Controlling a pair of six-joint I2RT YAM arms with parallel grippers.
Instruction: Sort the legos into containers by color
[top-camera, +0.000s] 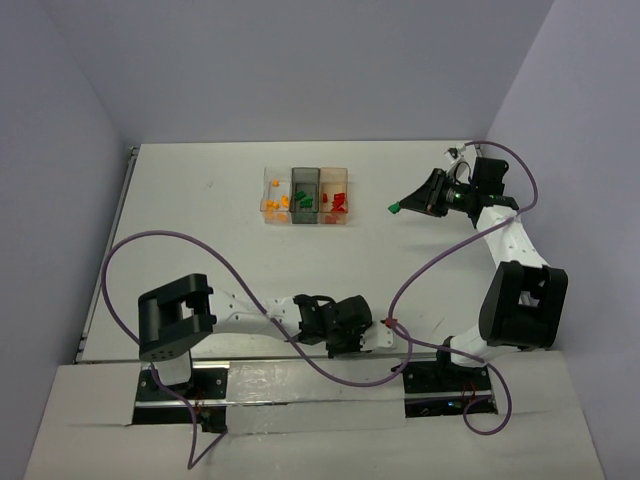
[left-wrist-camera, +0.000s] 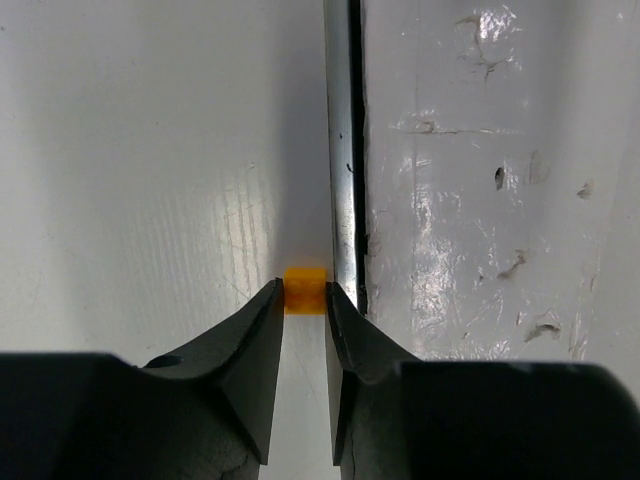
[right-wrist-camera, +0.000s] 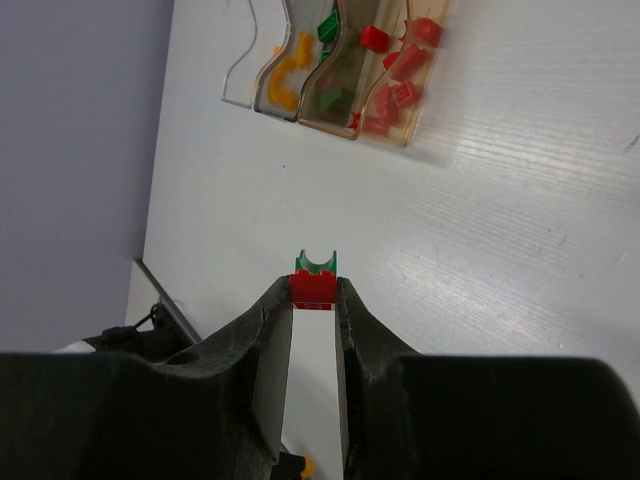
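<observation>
Clamping tiny orange-yellow plastic brick (left-wrist-camera: 305, 290) in left hand (left-wrist-camera: 303, 300) at counter (left-wrist-camera: 150, 150) edge; pinching red-and-green bricks (right-wrist-camera: 312, 291) in right hand (right-wrist-camera: 313, 285), well apart from see-through plastic bins (top-camera: 306, 172). Likely calling next for carrying, then separating colours.

A white table (top-camera: 200, 190) — a dark metal strip (left-wrist-camera: 340, 150) along one edge — sits between pale lilac walls (top-camera: 300, 70).
</observation>
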